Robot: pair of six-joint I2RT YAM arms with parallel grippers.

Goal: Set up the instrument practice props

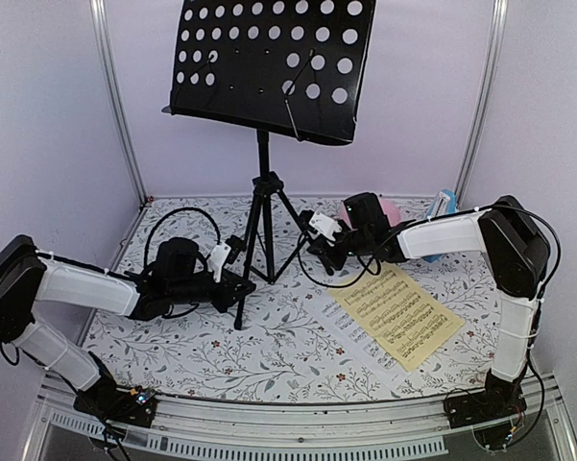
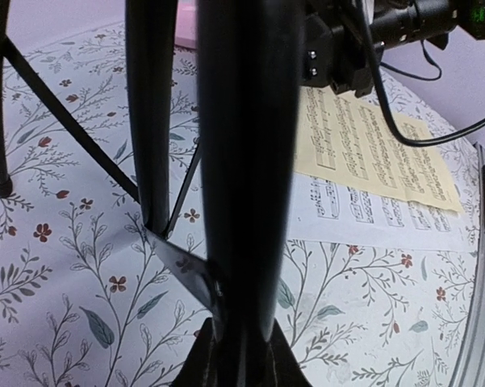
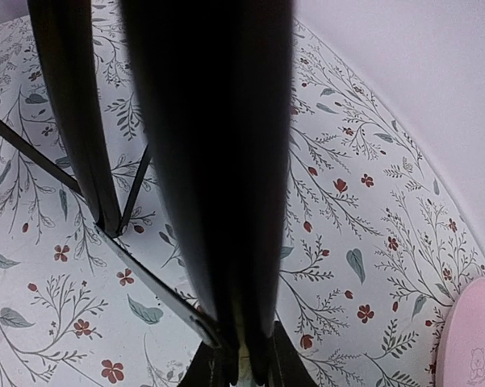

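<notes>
Gripping near-left tripod leg with left gripper, jaws drawn tight round it. Pinching right tripod leg with right gripper, jaws likewise closed on it. Upright mid-table between both grippers: black perforated music stand, long axis vertical. Likely next: pale-yellow sheet atop white sheet, flat on table right of stand, nearer right arm. Far right: blue metronome.
</notes>
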